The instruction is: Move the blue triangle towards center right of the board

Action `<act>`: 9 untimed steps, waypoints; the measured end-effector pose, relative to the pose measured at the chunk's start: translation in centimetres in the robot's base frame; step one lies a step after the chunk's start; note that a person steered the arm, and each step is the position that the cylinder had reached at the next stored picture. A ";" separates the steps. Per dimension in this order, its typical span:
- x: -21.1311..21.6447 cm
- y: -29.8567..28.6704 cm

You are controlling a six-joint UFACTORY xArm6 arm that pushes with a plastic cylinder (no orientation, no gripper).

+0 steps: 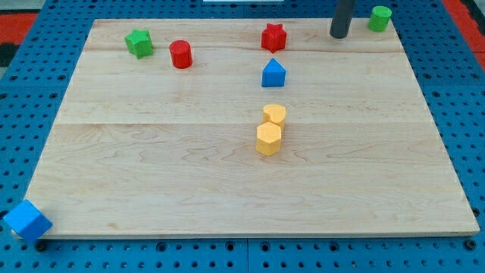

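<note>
The blue triangle (273, 73) sits on the wooden board (151, 182) a little above the middle, just below a red star (273, 36). My tip (339, 35) is at the view's top right, resting on the board's top edge. It is up and to the right of the blue triangle, well apart from it. A green cylinder (380, 18) lies just right of my tip, at the board's top right corner.
A green star (139, 42) and a red cylinder (181, 54) sit at the top left. A yellow heart (274, 114) and a yellow hexagon (268, 139) touch each other near the middle, below the blue triangle. A blue cube (27, 221) lies on the board's bottom left corner.
</note>
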State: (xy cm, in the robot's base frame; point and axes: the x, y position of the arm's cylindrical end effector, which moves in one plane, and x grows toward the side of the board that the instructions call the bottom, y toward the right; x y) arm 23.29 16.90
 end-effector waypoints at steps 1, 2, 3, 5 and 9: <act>-0.2 -0.9; -0.2 -3.7; 0.4 -10.6; 10.6 -10.4; 10.4 -18.5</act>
State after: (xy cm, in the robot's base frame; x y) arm 33.67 -1.63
